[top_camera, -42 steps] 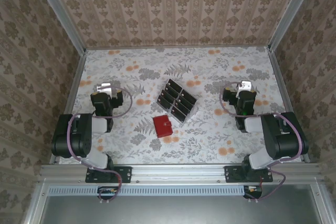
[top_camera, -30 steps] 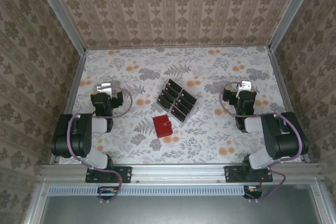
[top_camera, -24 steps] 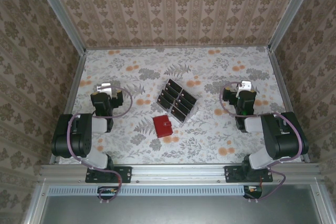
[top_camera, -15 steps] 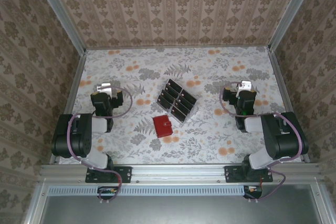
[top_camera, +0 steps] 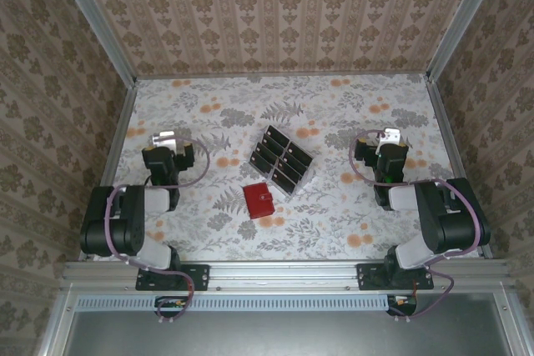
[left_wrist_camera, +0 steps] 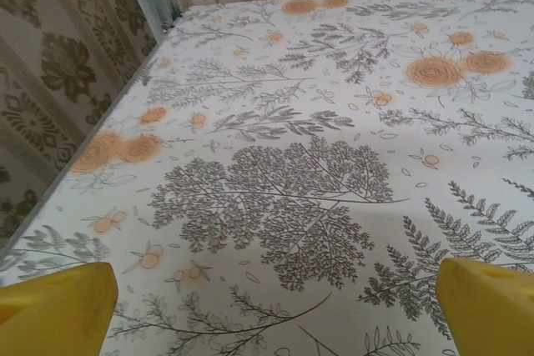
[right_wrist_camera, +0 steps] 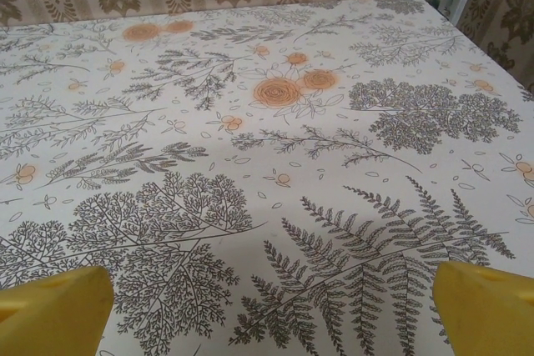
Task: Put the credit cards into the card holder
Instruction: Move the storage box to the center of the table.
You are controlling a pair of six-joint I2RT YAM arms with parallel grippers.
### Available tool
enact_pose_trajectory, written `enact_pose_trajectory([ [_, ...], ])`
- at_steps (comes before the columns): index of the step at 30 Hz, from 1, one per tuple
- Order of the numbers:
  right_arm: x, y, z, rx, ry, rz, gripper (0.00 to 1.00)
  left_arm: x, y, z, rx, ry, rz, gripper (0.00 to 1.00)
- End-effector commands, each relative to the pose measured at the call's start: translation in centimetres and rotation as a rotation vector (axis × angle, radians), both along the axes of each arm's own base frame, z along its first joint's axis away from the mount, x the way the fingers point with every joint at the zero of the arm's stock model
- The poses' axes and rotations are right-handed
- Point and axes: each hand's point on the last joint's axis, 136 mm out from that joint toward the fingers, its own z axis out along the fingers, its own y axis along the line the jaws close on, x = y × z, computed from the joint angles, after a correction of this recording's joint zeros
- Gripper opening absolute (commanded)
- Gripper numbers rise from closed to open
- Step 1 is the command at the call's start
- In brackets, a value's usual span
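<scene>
The red card holder (top_camera: 259, 200) lies shut on the flowered table, near the middle and a little toward the front. Just behind it, several black credit cards (top_camera: 276, 137) stand in the slots of a clear tray (top_camera: 293, 190). My left gripper (top_camera: 162, 140) is held above the table at the left, well apart from both. In the left wrist view, the left gripper (left_wrist_camera: 274, 310) is open, its yellow fingertips (left_wrist_camera: 58, 306) wide apart over bare tablecloth. My right gripper (top_camera: 390, 137) sits at the right, and in its wrist view the right gripper (right_wrist_camera: 269, 310) is also open with nothing between its fingertips (right_wrist_camera: 486, 306).
Patterned walls close the table on three sides, with aluminium posts at the back corners (top_camera: 133, 81). A metal rail (top_camera: 275, 271) runs along the front edge, where both arm bases are bolted. The left wall's foot (left_wrist_camera: 100, 122) runs close beside the left gripper.
The left arm has barely moved. The right arm, the cards and the card holder have not moved.
</scene>
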Motion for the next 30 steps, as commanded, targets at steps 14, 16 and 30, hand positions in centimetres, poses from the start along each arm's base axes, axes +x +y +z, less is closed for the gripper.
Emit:
enact_pose_trajectory([
  [14,-1.1,-0.5,10.1,0.099,-0.106,-0.063,1.00,0.3,-0.8,5.8,-0.001,-0.076,-0.027,1.00],
  [16,-1.1,-0.6,10.5,0.182,-0.075,-0.100,1.00,0.5,-0.8,6.7,-0.018,-0.086,-0.022,1.00],
  [30,-2.6,2.6,9.4,0.410,0.162,-0.021,1.00,-1.4,-6.9,9.8,-0.237,0.138,-0.076,1.00],
])
